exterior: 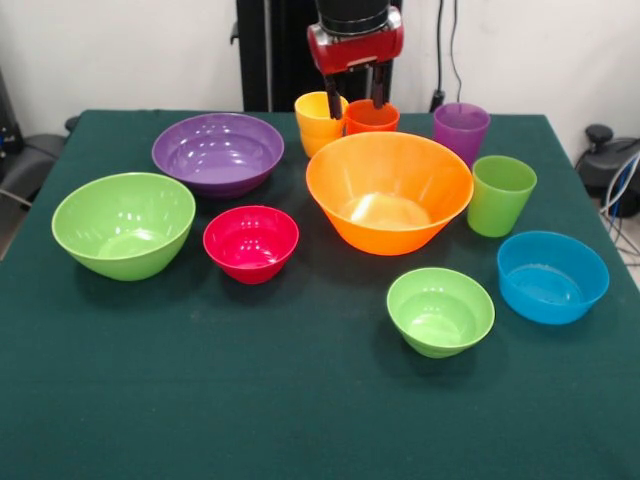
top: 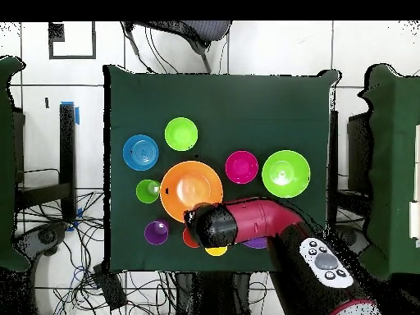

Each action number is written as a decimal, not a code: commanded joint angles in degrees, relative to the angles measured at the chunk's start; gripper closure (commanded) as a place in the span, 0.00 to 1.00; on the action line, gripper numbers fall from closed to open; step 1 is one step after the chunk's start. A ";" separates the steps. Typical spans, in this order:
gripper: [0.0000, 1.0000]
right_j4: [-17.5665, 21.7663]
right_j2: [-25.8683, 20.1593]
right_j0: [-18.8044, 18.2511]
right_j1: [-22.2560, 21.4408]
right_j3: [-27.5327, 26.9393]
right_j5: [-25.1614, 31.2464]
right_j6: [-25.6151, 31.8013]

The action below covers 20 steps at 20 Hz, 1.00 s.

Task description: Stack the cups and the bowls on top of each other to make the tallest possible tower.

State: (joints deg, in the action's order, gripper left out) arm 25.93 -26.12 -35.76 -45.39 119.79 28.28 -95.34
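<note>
front faces robot, overhead straight down, table shared

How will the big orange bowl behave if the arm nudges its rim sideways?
The orange bowl looks like glossy rigid plastic, so probably light and slippery. Its narrow base under a wide rim suggests tipping rather than sliding on the green cloth.

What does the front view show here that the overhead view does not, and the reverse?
Front view only: the hand, its fingers apart, above the orange cup, and the whole purple bowl.
Overhead only: the arm's red length, which hides most of the purple bowl, plus the floor and cables around the table.
Both: the orange bowl, big green bowl, magenta-red bowl, small green bowl and blue bowl.
</note>
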 commanded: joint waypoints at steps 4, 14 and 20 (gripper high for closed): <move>0.00 2.14 10.72 8.05 1.03 2.12 -1.30 -12.47; 0.00 -0.35 19.03 13.81 3.69 3.52 -8.29 -18.61; 0.00 -0.76 21.05 15.01 5.53 3.58 -13.36 -20.88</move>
State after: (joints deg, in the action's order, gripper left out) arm 25.87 -7.48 -22.19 -44.02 121.19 20.66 -105.55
